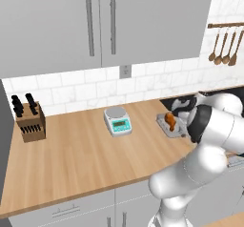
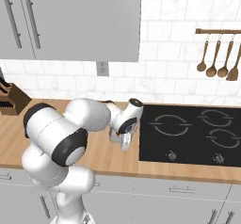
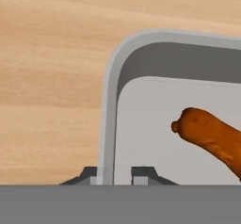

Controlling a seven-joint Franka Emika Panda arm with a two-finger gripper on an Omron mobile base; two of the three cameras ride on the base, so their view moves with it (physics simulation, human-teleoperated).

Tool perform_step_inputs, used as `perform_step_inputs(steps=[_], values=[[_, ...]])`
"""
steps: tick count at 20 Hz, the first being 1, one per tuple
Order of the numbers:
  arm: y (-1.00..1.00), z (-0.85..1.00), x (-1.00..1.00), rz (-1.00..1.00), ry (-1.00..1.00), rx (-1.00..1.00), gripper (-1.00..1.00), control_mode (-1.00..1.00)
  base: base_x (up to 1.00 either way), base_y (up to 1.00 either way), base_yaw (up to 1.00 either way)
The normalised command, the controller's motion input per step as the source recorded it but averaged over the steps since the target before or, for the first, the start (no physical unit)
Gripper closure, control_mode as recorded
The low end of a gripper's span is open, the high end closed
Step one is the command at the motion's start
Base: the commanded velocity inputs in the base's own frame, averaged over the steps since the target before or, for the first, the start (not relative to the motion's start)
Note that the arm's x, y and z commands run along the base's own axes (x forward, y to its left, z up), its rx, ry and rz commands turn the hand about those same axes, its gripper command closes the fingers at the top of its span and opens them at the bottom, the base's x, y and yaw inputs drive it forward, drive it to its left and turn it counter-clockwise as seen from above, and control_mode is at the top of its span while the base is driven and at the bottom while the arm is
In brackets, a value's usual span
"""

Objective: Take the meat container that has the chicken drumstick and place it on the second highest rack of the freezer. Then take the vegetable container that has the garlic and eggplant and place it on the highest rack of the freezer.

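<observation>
the grey shallow meat container (image 3: 109, 105) sits on the wooden countertop (image 1: 81, 149) just left of the black cooktop (image 2: 188, 133), with the two-finger gripper (image 3: 121, 176) right down at it. in the hand view its left rim wall runs straight up from between the two dark fingertips (image 3: 89, 173), one outside the wall and one inside, so the jaws straddle that rim, slightly parted; i cannot tell if they already pinch it. the orange-brown club-shaped chicken drumstick (image 3: 214, 136) lies inside, to the right of the jaws, its long axis slanting away from the rim. closing on the wall looks like the next step.
</observation>
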Motion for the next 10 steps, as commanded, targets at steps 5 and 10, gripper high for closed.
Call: perform_step_inputs(steps=[5, 10], values=[[0.34, 0.80, -0.26, 0.00, -0.18, -0.01, 1.00, -1.00, 0.00, 0.00, 0.00], [0.47, 0.90, -0.33, 0.00, -0.09, -0.07, 1.00, -1.00, 0.00, 0.00, 0.00]])
